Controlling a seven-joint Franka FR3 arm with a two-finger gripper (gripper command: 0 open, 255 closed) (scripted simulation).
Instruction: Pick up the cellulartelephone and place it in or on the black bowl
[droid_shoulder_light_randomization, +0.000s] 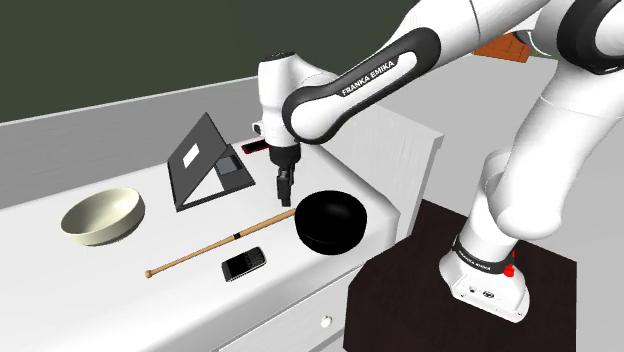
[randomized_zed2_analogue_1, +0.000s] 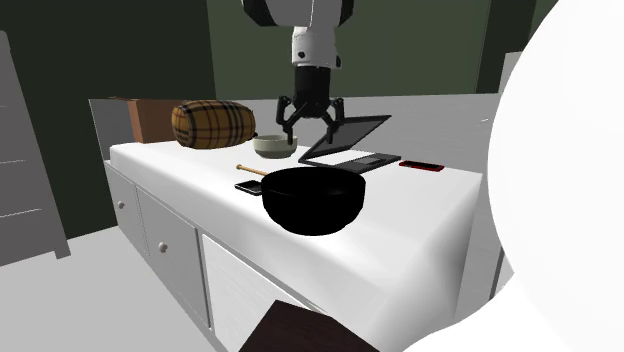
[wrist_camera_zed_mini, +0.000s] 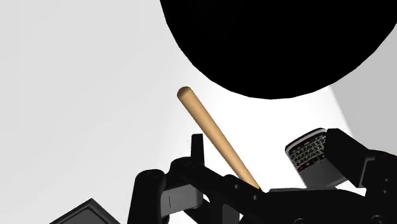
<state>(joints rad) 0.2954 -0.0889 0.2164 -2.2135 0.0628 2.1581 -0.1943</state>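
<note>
In the shoulder view the gripper (droid_shoulder_light_randomization: 285, 185) hangs over the white counter (droid_shoulder_light_randomization: 100, 300), at 10 o'clock from the black bowl (droid_shoulder_light_randomization: 333, 222) and above the thick end of a wooden bat (droid_shoulder_light_randomization: 220, 241). The cellulartelephone (droid_shoulder_light_randomization: 243, 263) lies flat on the counter at 8 o'clock from the bowl, just beside the bat on its 6 o'clock side and well apart from the gripper. A cream bowl (droid_shoulder_light_randomization: 102, 215) sits at 10 o'clock from the phone, and a half-open laptop (droid_shoulder_light_randomization: 208, 160) at 12 o'clock from it.

In the second exterior view the claw stands at 12 o'clock above the black bowl (randomized_zed2_analogue_1: 313, 198), its two fingers (randomized_zed2_analogue_1: 286, 117) spread wide with nothing between them. The cellulartelephone (randomized_zed2_analogue_1: 250, 187) lies at 10 o'clock from the bowl, close to its rim. A red-edged handset (randomized_zed2_analogue_1: 422, 166) rests at 2 o'clock from the bowl, and a plaid roll bag (randomized_zed2_analogue_1: 213, 125) at 11 o'clock.

In the wrist view the bat runs from under the gripper toward the black bowl (wrist_camera_zed_mini: 280, 44), its rounded end near the bowl's rim. The cellulartelephone (wrist_camera_zed_mini: 312, 154), keypad up, lies beside the bat, partly hidden behind the gripper's body.
</note>
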